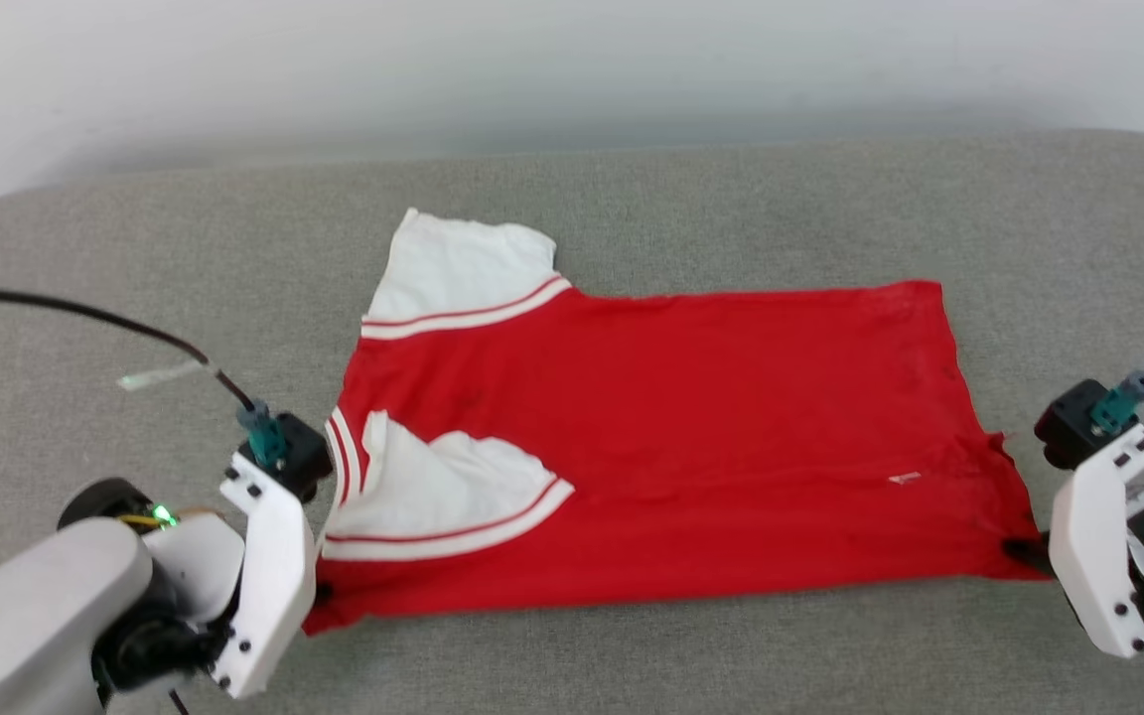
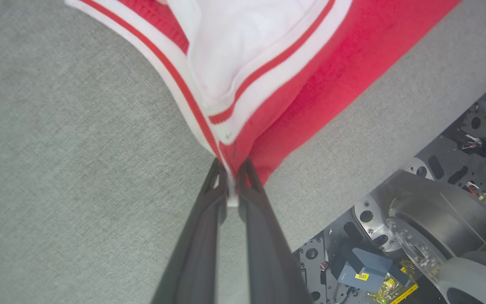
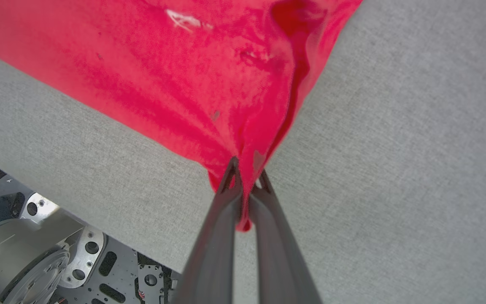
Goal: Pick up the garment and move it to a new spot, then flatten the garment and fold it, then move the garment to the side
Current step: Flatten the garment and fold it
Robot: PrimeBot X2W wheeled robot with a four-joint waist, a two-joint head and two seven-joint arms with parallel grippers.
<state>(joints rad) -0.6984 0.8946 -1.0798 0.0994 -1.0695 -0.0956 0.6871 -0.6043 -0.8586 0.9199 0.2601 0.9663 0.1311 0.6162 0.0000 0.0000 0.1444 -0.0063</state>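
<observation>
Garment (image 1: 651,447) lies spread mid-table (image 1: 632,199), long axis running across the table, collar end to the robot's left, hem to its right (near sleeve (image 1: 433,487) turned onto the body). Left gripper (image 2: 231,169) pinches the striped corner nearest the table's front edge; right gripper (image 3: 245,169) pinches the hem corner there. Probably flattening into the fold; next, let go of both corners.

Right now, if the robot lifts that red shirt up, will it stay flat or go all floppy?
Probably floppy: the garment bunches into creases where the left tool and right tool pinch its corners. Likely light, since it looks thin and lies flat on the grey surface.
</observation>
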